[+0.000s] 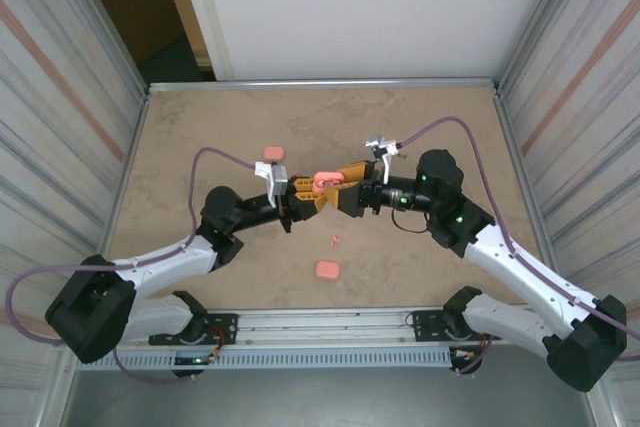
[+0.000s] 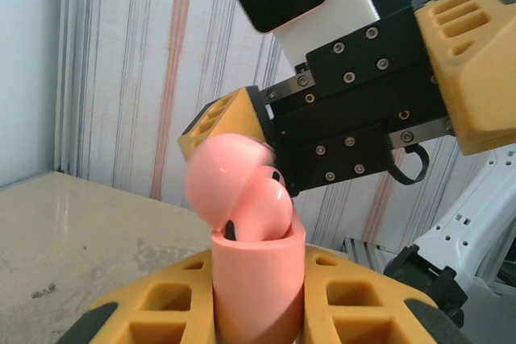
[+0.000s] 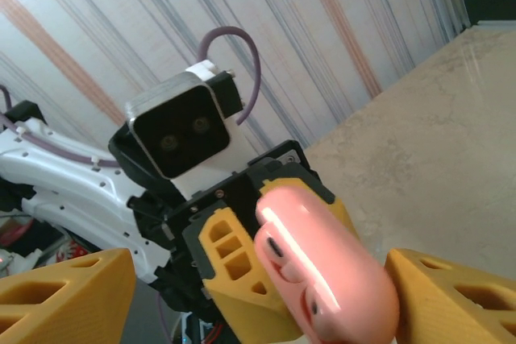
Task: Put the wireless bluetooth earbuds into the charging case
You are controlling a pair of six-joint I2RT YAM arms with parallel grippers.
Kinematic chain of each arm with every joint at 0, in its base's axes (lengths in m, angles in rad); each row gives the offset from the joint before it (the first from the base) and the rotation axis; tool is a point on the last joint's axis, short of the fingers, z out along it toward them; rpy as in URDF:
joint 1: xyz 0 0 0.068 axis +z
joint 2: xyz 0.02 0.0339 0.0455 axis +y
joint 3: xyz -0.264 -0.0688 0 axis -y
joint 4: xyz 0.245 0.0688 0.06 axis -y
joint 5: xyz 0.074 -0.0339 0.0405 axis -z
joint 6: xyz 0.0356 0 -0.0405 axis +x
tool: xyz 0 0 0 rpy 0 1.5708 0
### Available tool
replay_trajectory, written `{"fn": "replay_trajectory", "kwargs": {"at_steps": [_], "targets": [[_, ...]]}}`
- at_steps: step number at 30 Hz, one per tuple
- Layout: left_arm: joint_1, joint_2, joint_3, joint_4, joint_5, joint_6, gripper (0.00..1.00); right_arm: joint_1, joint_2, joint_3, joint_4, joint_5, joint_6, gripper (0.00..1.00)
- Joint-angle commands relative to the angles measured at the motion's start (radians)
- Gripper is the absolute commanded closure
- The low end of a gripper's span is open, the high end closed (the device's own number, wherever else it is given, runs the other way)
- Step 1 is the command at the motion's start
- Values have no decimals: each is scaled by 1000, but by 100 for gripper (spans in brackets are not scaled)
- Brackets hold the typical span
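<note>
Above the beige desk (image 1: pixel 200 127), the left hand (image 1: pixel 308 195) is clamping a pink charging case (image 1: pixel 322 182), lid open. The right hand (image 1: pixel 347 185) is standing open around that lid. One loose earbud (image 1: pixel 335 240) is lying on the desk nearby.

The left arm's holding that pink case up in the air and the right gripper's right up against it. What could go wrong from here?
1. The left gripper pinches the charging case only at its base; a push from the right gripper, whose open jaws flank it, could tilt it or knock it loose.
2. Its lid stands partly open; a nudge might snap it shut.
3. The two grippers sit very close and could collide.
</note>
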Motion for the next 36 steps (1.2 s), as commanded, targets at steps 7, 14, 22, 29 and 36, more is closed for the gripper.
{"fn": "replay_trajectory", "kwargs": {"at_steps": [7,14,22,29,36], "targets": [[-6,1,28,-17,-36,19,100,24,-50,11,-15,-2,-39,21],[-5,-17,30,-54,-54,24,100,24,-61,7,-30,15,-42,21],[-3,-69,63,-291,-152,94,100,5,-108,-10,-134,139,-56,20],[138,-101,66,-475,-153,29,100,-58,-199,-71,-218,245,-24,16],[363,-75,61,-607,-61,-88,100,-106,-240,-110,-298,305,2,15]]}}
